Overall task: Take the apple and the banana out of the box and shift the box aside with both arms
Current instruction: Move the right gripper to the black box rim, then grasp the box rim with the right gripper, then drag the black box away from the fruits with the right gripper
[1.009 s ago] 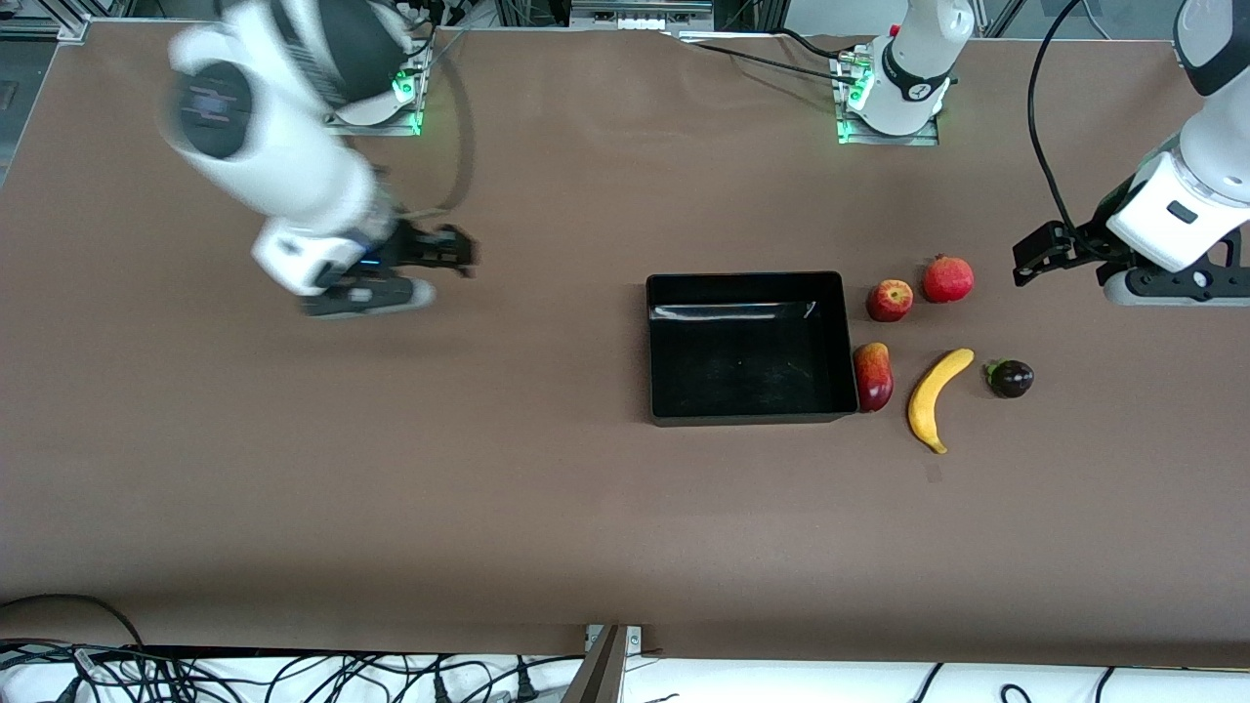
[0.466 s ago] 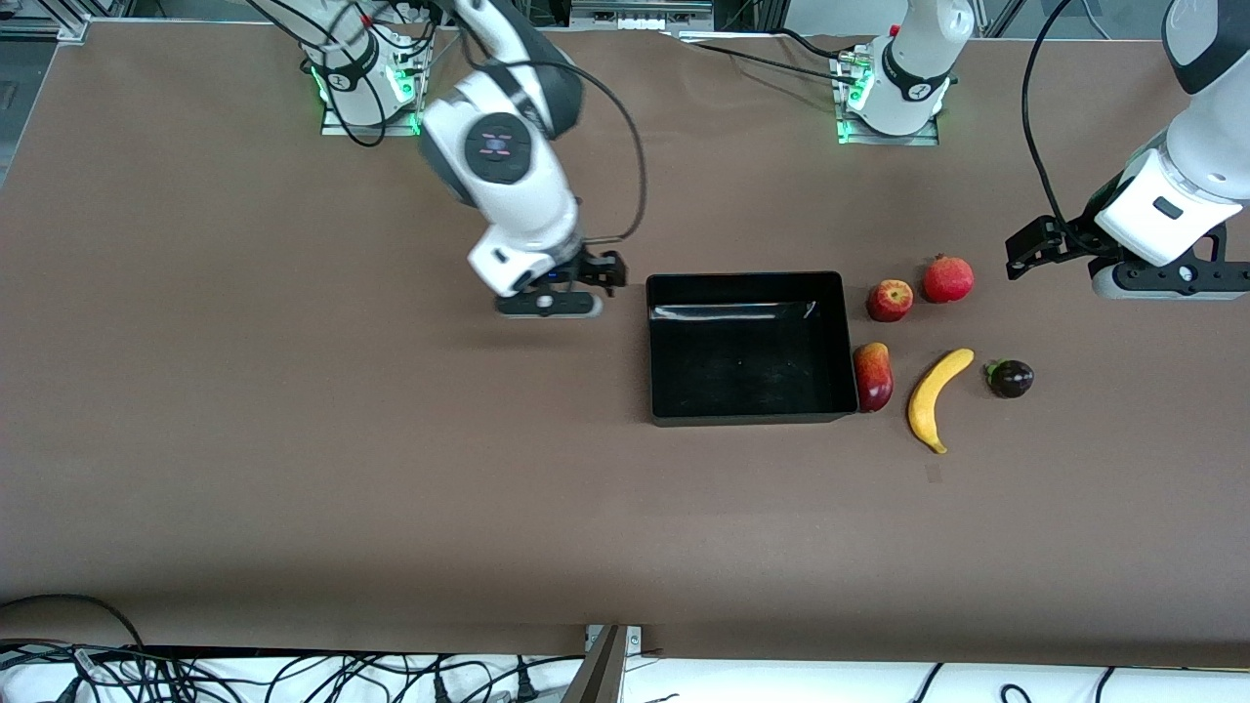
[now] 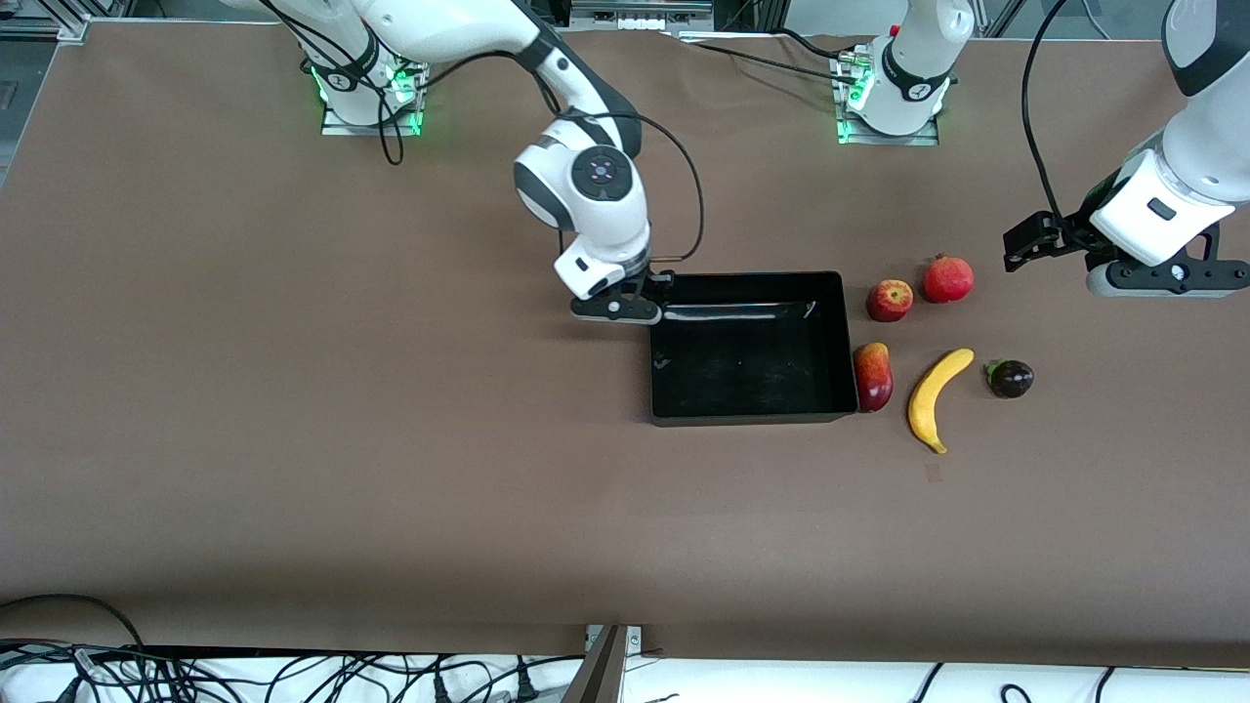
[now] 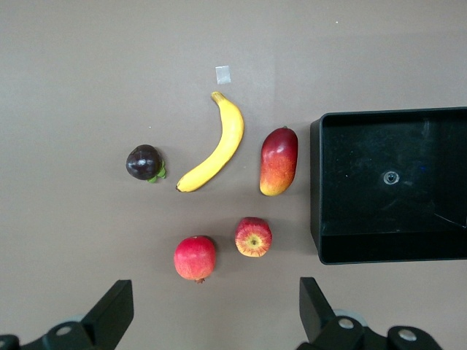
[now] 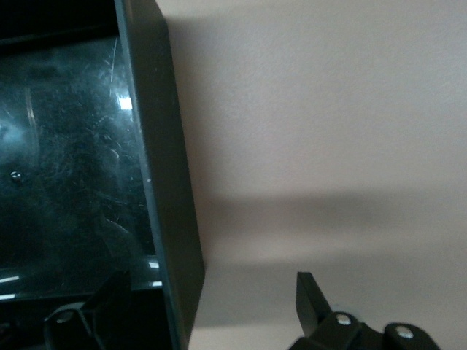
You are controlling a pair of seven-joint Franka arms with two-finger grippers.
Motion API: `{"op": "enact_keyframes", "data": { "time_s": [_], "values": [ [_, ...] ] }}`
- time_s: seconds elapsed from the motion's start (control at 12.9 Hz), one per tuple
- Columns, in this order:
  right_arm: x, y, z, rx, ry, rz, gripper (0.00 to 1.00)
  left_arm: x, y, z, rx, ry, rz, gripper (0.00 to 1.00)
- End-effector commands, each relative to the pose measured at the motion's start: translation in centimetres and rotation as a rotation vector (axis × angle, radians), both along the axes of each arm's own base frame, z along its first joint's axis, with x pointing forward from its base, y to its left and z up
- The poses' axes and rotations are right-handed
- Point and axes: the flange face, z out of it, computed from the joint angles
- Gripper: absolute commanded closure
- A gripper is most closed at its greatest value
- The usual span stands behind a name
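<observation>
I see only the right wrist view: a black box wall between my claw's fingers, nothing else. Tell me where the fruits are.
Observer: All five lie on the table outside the box, off its end toward the left arm: apple, pomegranate, mango, banana, purple fruit.
Operator: Name the one closest to the box.
Observer: The mango, lying just beside the box's wall.
Operator: My right claw is open astride that wall. Report the left claw.
Observer: The left claw is open and empty, over the table beside the pomegranate.
</observation>
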Motion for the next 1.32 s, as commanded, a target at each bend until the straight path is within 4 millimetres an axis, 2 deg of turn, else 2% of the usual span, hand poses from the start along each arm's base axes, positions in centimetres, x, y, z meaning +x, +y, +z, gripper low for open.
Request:
{"op": "enact_keyframes", "data": {
  "time_s": [0.0, 0.16, 0.31, 0.47, 0.54, 0.85, 0.93, 1.09, 1.16, 1.24],
  "values": [
    [0.1, 1.9, -1.9, -0.009, -0.046, -0.006, 0.04, -0.8, -0.3, 0.4, 0.009, 0.005, -0.01, 0.0],
    [0.3, 1.7, -2.3, -0.008, -0.047, -0.009, 0.22, -0.9, -0.4, 0.3, 0.009, 0.008, -0.011, 0.0],
    [0.9, 1.3, -2.1, -0.005, -0.049, -0.016, 0.49, -0.9, -0.4, 0.3, 0.009, 0.009, -0.011, 0.0],
    [1.4, 1.0, -1.8, -0.007, -0.058, -0.008, 0.96, -0.9, -0.4, 0.4, 0.009, 0.008, -0.013, 0.0],
    [1.6, 0.8, -1.6, -0.009, -0.06, -0.011, 1.0, -0.9, -0.4, 0.5, 0.009, 0.006, -0.013, 0.0],
    [2.1, 0.4, -0.5, -0.007, -0.071, -0.01, 1.0, -0.9, -0.4, 0.5, 0.009, 0.011, -0.013, 0.0],
    [3.0, -0.1, 1.8, 0.013, -0.086, -0.01, 1.0, -0.9, -0.4, 0.5, 0.009, 0.012, -0.011, 0.0],
    [5.2, -3.2, 5.1, -0.026, -0.066, 0.017, 1.0, -0.9, -0.4, 0.5, 0.009, 0.012, -0.013, 0.0],
    [6.2, -4.7, 6.6, -0.045, -0.058, 0.052, 1.0, -0.9, -0.5, 0.5, 0.009, 0.012, -0.014, 0.0],
    [7.5, -7.3, 8.4, -0.067, -0.048, 0.09, 1.0, -0.9, -0.5, 0.5, 0.009, 0.012, -0.014, 0.0]
  ]
}}
